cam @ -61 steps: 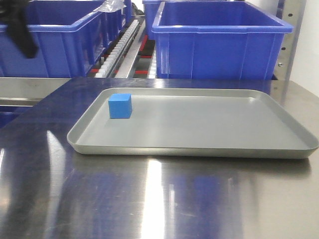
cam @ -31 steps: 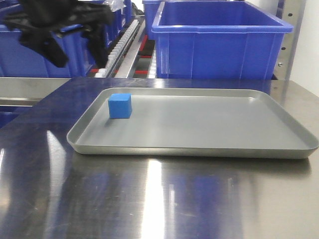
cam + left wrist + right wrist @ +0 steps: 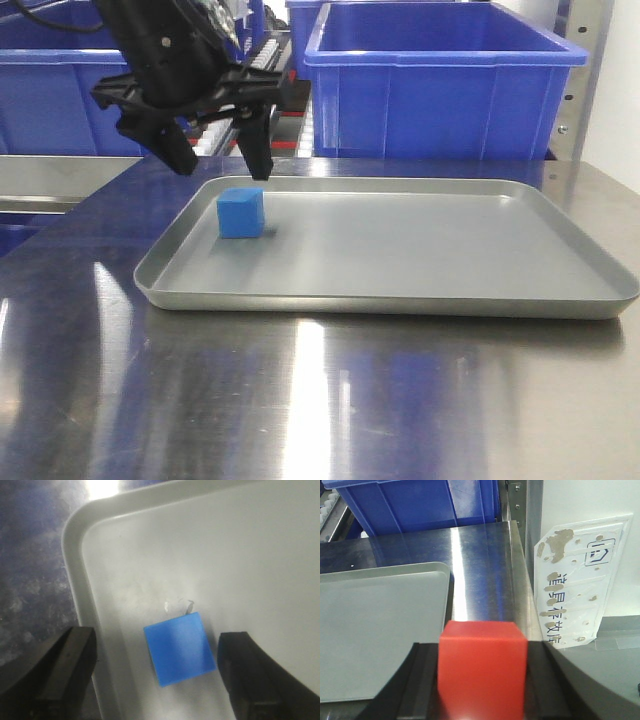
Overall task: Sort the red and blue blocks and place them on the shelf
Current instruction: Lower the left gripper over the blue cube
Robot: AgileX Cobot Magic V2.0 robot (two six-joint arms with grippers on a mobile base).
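Left gripper [image 3: 222, 168], jaws apart, hovers above the blue block [image 3: 240, 213] in the tray [image 3: 400, 305]; right gripper [image 3: 482, 682] clamps the red block [image 3: 482, 655].

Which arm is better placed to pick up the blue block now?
Left. The left pincer hangs open over the blue block; the right pincer holds the red block.

One cube [image 3: 241, 213] lies in the tray [image 3: 400, 304], near its far left corner, under the left gripper [image 3: 222, 168]. Bins [image 3: 440, 100] stand behind the tray.
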